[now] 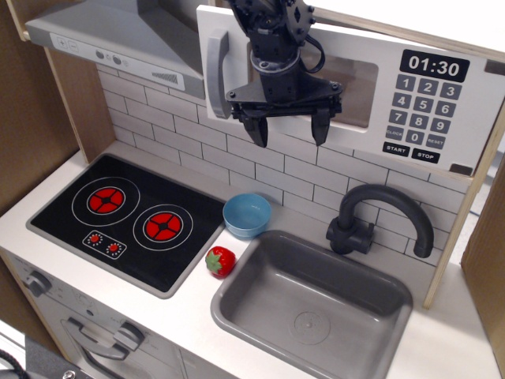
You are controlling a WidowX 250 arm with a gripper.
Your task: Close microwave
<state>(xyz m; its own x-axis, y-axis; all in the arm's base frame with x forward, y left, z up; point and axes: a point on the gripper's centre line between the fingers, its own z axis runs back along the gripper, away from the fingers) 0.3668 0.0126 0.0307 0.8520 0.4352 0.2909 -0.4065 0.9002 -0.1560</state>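
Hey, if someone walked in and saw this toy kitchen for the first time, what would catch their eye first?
Probably the black gripper hanging with open jaws right in front of the white microwave door at the top, beside its grey handle. Next, the glowing red rings of the black stovetop at lower left. Then the small red strawberry on the counter between the stovetop and the grey sink, just below a blue bowl.
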